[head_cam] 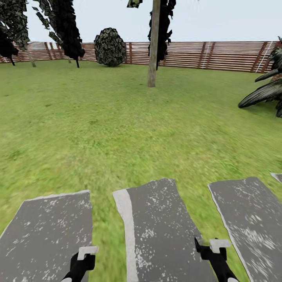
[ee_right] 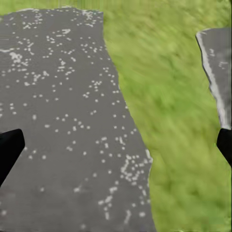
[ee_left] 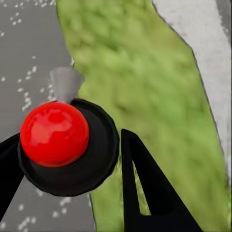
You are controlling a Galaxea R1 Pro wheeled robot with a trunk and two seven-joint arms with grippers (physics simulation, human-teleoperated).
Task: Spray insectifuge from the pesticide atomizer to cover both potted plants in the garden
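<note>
Looking out over the lawn, we see the atomizer in our left tool but no potted rosettes, so we judge that carrying the bottle to the plants is the step in hand and only the picking up is done.

Three grey stepping stones lie side by side at six o'clock. The brown slatted fence closes the garden at twelve, with a bare trunk before it, a dark blocky bush at eleven and drooping dark fronds at two.

Our left tool and right tool hang low at seven and five o'clock, probably tucked in for travel.

In the right wrist view the right tool stands wide: one dark fingertip at each edge, with stone and grass between, nothing held.

In the left wrist view a glossy red ball on a round black disc sits between the dark fingers of the left tool. We take it for the atomizer, and that tool grips it.

Next, we think, comes turning to scan the rest of the garden.
</note>
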